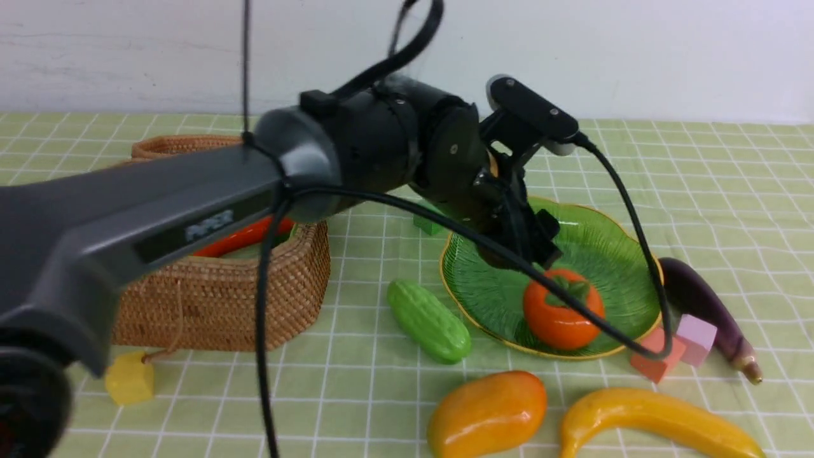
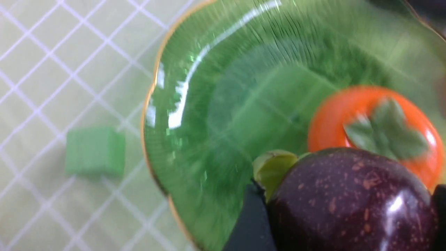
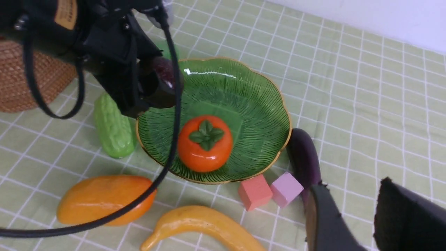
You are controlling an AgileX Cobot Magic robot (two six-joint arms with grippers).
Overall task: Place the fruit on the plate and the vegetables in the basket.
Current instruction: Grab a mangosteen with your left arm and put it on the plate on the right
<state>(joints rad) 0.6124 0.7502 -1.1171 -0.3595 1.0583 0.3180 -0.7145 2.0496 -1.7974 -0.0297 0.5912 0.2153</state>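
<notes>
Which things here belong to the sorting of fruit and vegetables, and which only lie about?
Belong to the job: plate, orange fruit, dark purple ball, mango, banana, basket, red pepper, cucumber, eggplant.

Only lying about: green cube, yellow cube, salmon cube, lilac cube.

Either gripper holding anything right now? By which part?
The left gripper grips the dark purple ball across its round sides, over the plate. The right gripper is open and empty.
</notes>
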